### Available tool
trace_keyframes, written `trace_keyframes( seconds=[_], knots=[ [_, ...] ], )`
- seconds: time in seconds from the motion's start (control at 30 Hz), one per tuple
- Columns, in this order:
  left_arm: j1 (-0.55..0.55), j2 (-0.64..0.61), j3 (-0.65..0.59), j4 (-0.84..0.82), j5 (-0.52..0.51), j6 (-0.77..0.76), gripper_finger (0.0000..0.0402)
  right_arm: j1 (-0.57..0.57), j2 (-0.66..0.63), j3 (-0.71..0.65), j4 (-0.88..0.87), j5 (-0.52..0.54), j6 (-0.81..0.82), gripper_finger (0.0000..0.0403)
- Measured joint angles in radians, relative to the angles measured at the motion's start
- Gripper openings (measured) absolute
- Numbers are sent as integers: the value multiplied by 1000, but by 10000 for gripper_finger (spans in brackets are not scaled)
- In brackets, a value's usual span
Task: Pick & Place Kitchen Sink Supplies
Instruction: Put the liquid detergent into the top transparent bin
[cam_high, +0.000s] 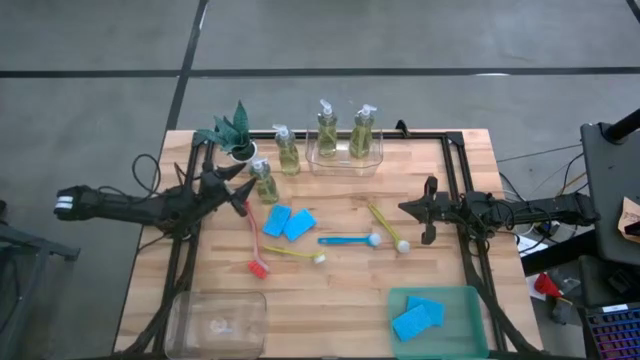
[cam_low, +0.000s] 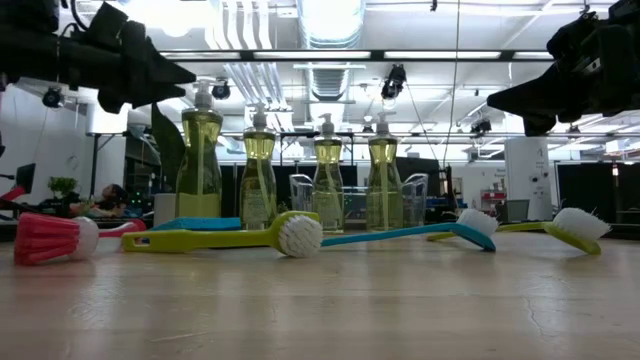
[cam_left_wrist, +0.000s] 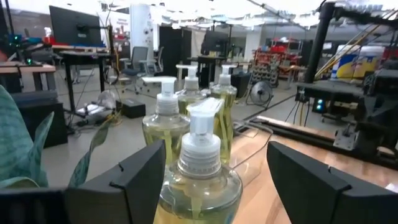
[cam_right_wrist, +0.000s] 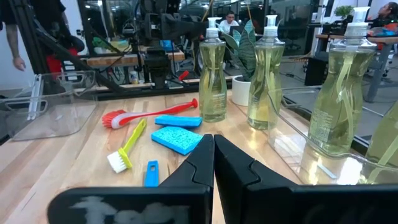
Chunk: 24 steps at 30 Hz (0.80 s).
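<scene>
Four clear pump bottles of yellow-green soap stand upright: one (cam_high: 263, 182) near the plant, one (cam_high: 288, 150) behind it, two (cam_high: 345, 132) in a clear tray. Two blue sponges (cam_high: 288, 222) lie flat on the table, and two more (cam_high: 418, 315) lie in a teal bin. Red (cam_high: 254, 240), yellow (cam_high: 293, 253), blue (cam_high: 350, 240) and yellow-green (cam_high: 388, 226) brushes lie mid-table. My left gripper (cam_left_wrist: 214, 155) is open and level just left of the nearest bottle (cam_left_wrist: 199, 180), whose pump shows between its fingers. My right gripper (cam_right_wrist: 213, 155) is shut at the table's right, above the wood.
A small green plant (cam_high: 232, 135) in a white pot stands just beyond my left gripper. The clear tray (cam_high: 345, 160) sits at the far edge, a clear tub (cam_high: 215, 322) at the near left, and the teal bin (cam_high: 470, 320) at the near right. Black rails run along both sides.
</scene>
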<state>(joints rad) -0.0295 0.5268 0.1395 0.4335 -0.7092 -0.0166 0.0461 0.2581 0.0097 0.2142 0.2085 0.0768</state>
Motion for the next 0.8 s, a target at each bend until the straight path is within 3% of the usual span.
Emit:
trace_keyframes(
  seconds=[0.33,0.8],
  knots=[
    [87,132,54,4,2,-33,273,0,0,0,0,0,-1,9],
    [147,189,94,37,5,-63,273,0,1,0,0,0,-1,9]
  ],
)
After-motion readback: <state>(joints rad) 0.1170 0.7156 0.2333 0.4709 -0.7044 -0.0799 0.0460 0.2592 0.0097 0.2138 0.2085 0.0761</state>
